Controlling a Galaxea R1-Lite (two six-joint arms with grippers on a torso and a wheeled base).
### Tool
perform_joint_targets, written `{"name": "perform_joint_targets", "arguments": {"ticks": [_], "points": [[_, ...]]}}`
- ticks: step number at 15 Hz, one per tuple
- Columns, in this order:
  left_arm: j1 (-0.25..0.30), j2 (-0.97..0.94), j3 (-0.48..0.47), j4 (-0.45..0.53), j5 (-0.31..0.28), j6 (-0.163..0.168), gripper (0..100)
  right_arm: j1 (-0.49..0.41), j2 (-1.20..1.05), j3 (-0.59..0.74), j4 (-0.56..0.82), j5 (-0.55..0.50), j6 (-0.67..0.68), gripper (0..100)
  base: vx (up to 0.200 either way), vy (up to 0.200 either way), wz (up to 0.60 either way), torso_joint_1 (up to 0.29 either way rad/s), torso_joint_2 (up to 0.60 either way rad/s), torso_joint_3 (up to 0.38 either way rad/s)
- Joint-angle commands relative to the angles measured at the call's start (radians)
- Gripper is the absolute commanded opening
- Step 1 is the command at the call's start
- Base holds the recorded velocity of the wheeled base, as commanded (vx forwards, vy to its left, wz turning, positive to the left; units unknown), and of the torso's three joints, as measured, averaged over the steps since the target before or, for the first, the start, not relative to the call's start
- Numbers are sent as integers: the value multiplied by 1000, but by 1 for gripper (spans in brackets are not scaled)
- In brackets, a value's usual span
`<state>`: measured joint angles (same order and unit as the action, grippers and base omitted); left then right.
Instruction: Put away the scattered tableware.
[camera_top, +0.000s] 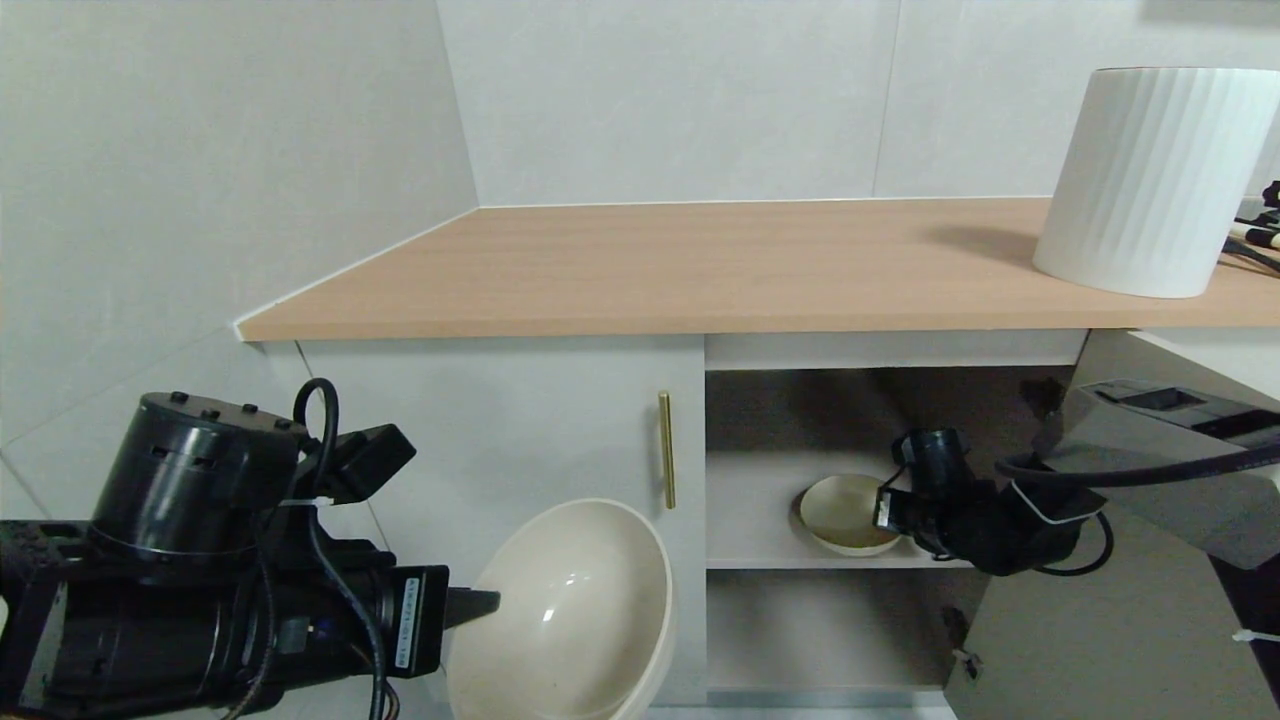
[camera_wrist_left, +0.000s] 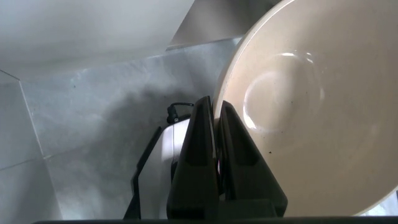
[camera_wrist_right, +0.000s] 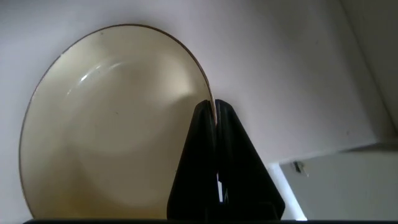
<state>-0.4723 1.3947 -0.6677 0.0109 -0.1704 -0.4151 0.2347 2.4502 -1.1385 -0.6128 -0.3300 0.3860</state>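
Your left gripper (camera_top: 478, 605) is clenched on the rim of the big cream bowl (camera_top: 570, 610), which hangs tipped on edge, low at the near left, in front of the shut cabinet door (camera_top: 520, 430). Over on the right, your right gripper (camera_top: 888, 512) pinches the rim of the small dish (camera_top: 845, 512) inside the open cabinet, at the shelf (camera_top: 750, 525); I can't tell whether it's touching down. Both pieces look rigid and glossy, so probably slick and chippable. The big bowl hangs its whole weight off one thin rim pinch, so expect it to swing. Take the rim deep, with the wall between the fingers (camera_wrist_left: 200, 137).
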Motion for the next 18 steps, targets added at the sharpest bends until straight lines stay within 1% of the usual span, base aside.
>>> {"name": "perform_joint_targets", "arguments": {"ticks": [1, 7, 10, 14, 18], "points": [[0, 1, -1, 0, 0, -1, 0, 0, 16, -23, 1, -3, 1, 0, 0, 0, 0, 0, 0, 0], [-3, 0, -1, 0, 0, -1, 0, 3, 53, -43, 1, -6, -4, 0, 0, 0, 0, 0, 0, 0], [-6, 1, -1, 0, 0, -1, 0, 20, 66, -73, 34, -7, -1, 0, 0, 0, 0, 0, 0, 0], [-9, 0, 0, 0, 0, -1, 0, 21, 72, -92, 38, -9, 1, 0, 0, 0, 0, 0, 0, 0], [-11, -2, -1, 0, 0, -1, 0, 20, 92, -124, 38, -41, 4, 0, 0, 0, 0, 0, 0, 0]]}}
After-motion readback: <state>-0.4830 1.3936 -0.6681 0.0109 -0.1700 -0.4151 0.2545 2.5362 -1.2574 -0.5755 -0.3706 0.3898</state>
